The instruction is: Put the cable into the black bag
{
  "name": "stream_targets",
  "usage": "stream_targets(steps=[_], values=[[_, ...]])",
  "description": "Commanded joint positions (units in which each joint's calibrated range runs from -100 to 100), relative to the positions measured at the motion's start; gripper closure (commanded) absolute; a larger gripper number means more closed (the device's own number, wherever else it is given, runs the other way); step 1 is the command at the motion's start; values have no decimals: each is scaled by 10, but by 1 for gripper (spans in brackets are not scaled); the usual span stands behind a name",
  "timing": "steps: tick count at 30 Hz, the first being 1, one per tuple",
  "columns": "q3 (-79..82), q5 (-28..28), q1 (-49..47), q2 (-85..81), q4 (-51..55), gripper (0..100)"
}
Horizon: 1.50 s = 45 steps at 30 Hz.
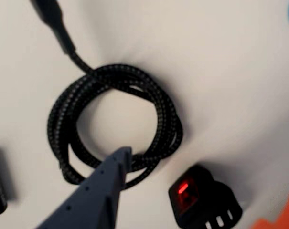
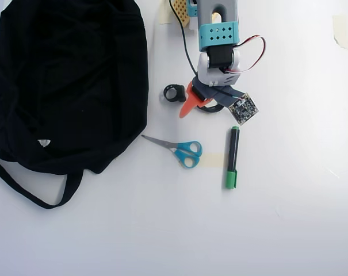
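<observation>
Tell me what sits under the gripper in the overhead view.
Under the gripper lies the cable, nearly all hidden from above by the arm. The wrist view shows its coil flat on the table. Whether the jaws touch it cannot be told.

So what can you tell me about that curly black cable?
The cable is a thin black cord with a braided, speckled weave, wound into a small round coil lying flat on the white table. One loose end runs up to the top left and ends in a thicker black plug. The gripper has one blue-grey finger reaching over the coil's lower edge; actual contact is unclear. In the overhead view the arm hides nearly all of it.
</observation>
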Motion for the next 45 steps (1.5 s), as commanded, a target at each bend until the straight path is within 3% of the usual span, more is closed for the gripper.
stream_targets(steps=[1, 45], values=[[-21, 2, 1, 17, -28, 58], [43, 3, 18, 95, -110, 59]])
